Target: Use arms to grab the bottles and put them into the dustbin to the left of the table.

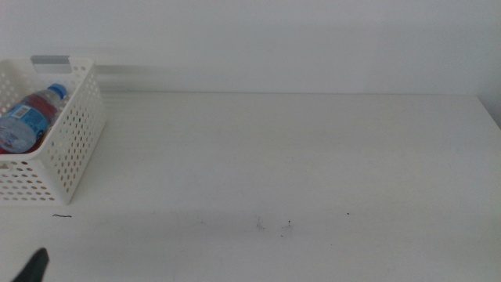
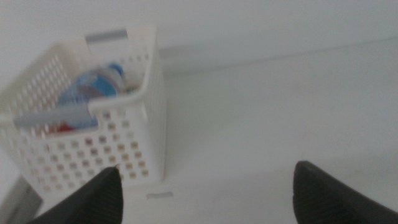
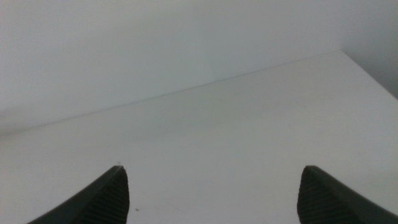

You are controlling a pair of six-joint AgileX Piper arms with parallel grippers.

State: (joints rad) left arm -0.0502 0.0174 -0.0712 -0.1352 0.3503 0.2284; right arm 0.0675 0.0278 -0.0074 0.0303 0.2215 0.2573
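The white perforated dustbin [image 1: 74, 133] stands at the table's left edge. The clear blue-capped water bottle [image 1: 31, 113] lies inside it on its side, with something red [image 1: 14, 145] under it, likely the red can. The left wrist view shows the dustbin [image 2: 112, 149], the water bottle [image 2: 93, 87] and the red patch [image 2: 59, 129]. The yellow bottle is not in view. My left gripper [image 2: 208, 193] is open and empty, in front of the dustbin; only a jaw tip shows in the middle view [image 1: 35, 266]. My right gripper [image 3: 211, 193] is open and empty over bare table.
The white table [image 1: 297, 149] has a few small dark specks [image 1: 274, 225] near its front edge and a short dark mark [image 1: 62, 216] in front of the dustbin. A plain white wall stands behind the table.
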